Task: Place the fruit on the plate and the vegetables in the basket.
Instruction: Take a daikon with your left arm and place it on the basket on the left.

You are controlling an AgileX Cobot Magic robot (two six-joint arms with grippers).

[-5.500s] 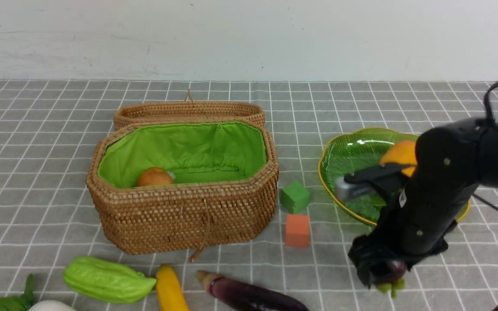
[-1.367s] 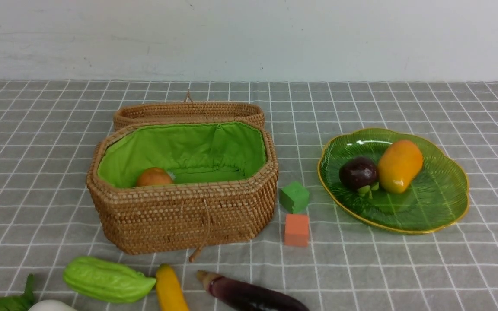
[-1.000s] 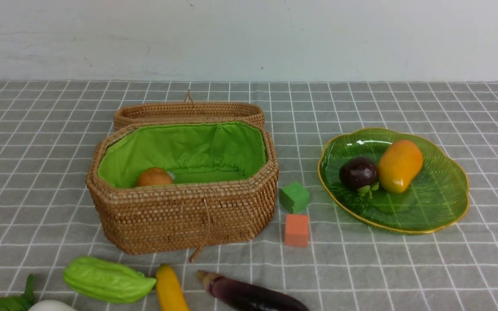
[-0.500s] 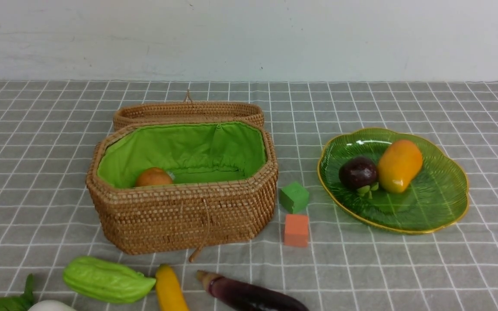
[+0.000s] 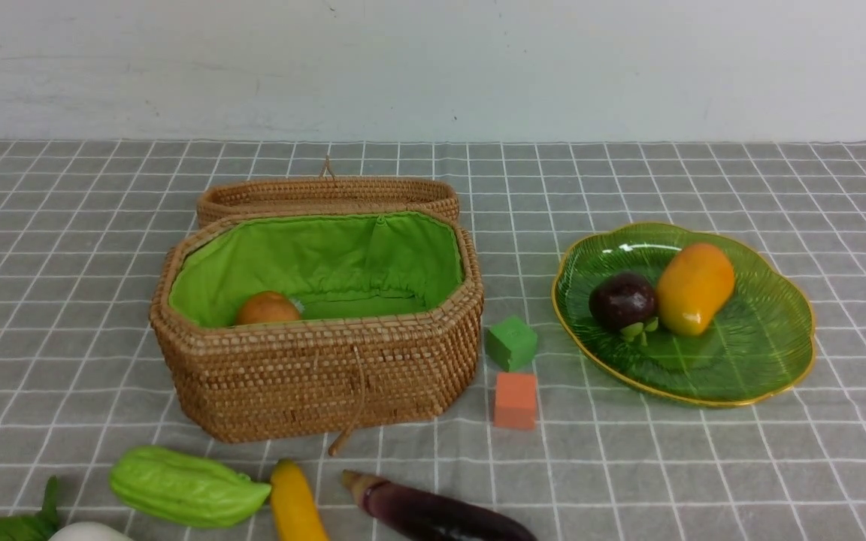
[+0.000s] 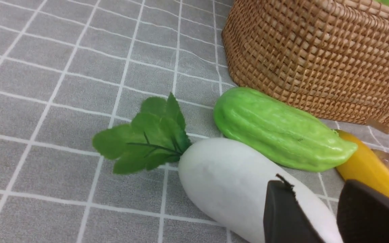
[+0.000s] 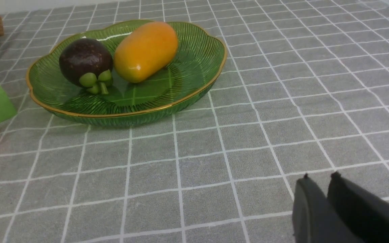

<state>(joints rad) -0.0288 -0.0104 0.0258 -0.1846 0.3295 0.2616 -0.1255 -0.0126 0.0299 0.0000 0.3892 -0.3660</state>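
- You have two of three fruit done: mango [image 5: 694, 288] and mangosteen [image 5: 623, 300] sit on the plate [image 5: 779, 361], right of the basket [image 5: 313, 383].
- The brown-orange vegetable [image 5: 267, 308] is inside the basket.
- You have yet to move the banana [image 5: 294, 503], gourd [image 5: 185, 487], radish [image 6: 228, 179] and eggplant [image 5: 433, 515], all on the desk [image 5: 704, 466] in front of the basket.
- Left hand [image 6: 312, 189] is part open by the radish, gripping nothing; right hand [image 7: 319, 177] is nearly clenched, empty.

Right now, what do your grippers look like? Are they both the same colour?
Only the tips show, in the wrist views. The left gripper has two flat black fingers, one with a ragged top edge. The right gripper has two dark grey-black fingers, each ending in a small nub. No cables or markings are visible, and the arms themselves are out of view.
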